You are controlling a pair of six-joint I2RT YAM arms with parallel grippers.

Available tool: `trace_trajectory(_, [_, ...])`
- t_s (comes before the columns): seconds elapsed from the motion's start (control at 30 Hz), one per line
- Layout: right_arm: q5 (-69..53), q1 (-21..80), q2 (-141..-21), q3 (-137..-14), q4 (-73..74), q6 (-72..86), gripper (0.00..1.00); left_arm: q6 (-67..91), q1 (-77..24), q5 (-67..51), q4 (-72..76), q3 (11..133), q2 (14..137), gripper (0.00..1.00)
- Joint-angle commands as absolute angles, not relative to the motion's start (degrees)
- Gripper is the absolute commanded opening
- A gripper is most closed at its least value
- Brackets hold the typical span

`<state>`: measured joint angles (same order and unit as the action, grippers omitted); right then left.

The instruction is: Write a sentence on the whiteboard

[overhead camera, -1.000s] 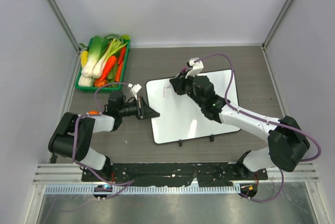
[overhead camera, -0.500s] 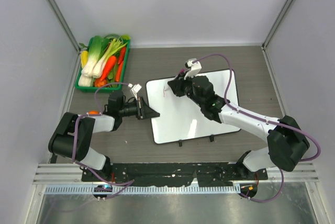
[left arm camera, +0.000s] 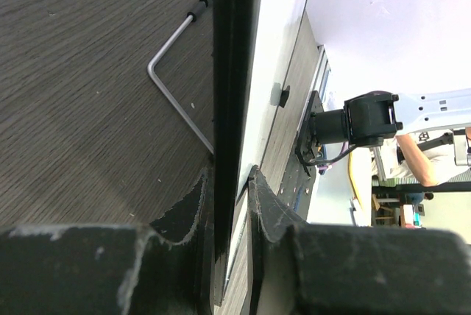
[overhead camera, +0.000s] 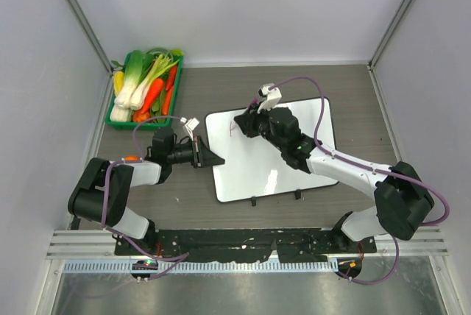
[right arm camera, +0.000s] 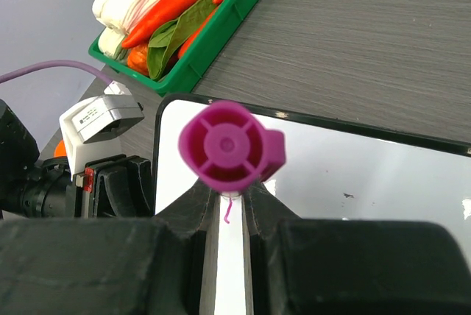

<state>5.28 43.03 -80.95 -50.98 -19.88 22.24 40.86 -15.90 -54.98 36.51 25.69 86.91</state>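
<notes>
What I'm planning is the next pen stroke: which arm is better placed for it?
Right. The right end effector is shut on the magenta marker, poised over the whiteboard by a pink mark; the left end effector only clamps the board's edge.

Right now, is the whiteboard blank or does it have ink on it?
Marked, barely: the whiteboard carries a short magenta stroke near its far left corner, just below the magenta marker held in the right gripper.
</notes>
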Motion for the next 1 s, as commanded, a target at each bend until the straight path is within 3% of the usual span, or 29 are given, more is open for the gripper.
trace_trajectory(0.0, [7.29,43.07,-79.81,-49.66,-19.69,21.71,0.01,34.72,-17.14,-45.44,29.62,25.31,89.03,0.00])
trace_trajectory(0.97, [7.82,42.98,-72.95,-49.57,-21.44,21.01,0.01,34.45,-17.40,-45.26,29.18,25.40,88.94,0.00])
